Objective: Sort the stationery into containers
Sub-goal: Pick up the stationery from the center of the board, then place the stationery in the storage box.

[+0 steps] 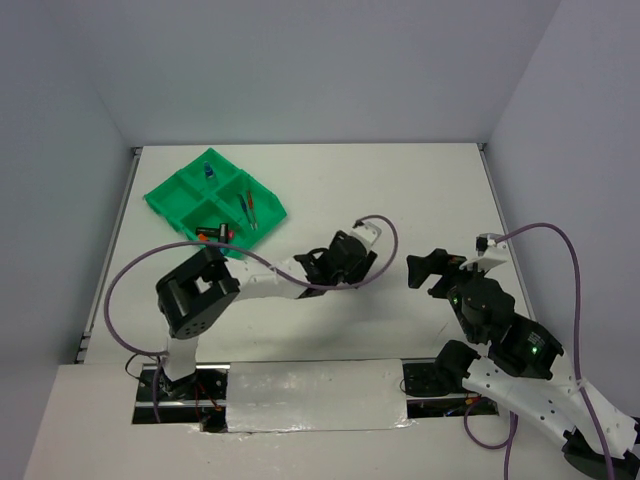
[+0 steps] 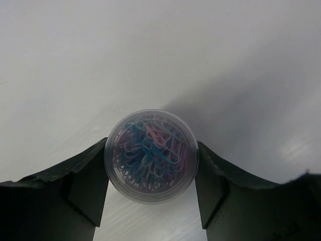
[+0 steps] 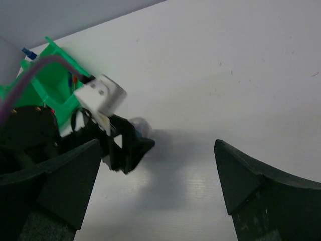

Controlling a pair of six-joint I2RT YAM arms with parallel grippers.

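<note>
The light is bright and even on your white table [image 1: 420,190]. In your left wrist view, a soft grey shadow sits behind the clear tub [image 2: 151,155]. In your right wrist view, the near fingers [image 3: 50,186] look blurry.

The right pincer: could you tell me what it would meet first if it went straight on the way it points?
Most likely the left pincer, shut on a clear tub of paper clips, just left of the right pincer's line across the table. Depth is unclear, so it may slip past it.
</note>
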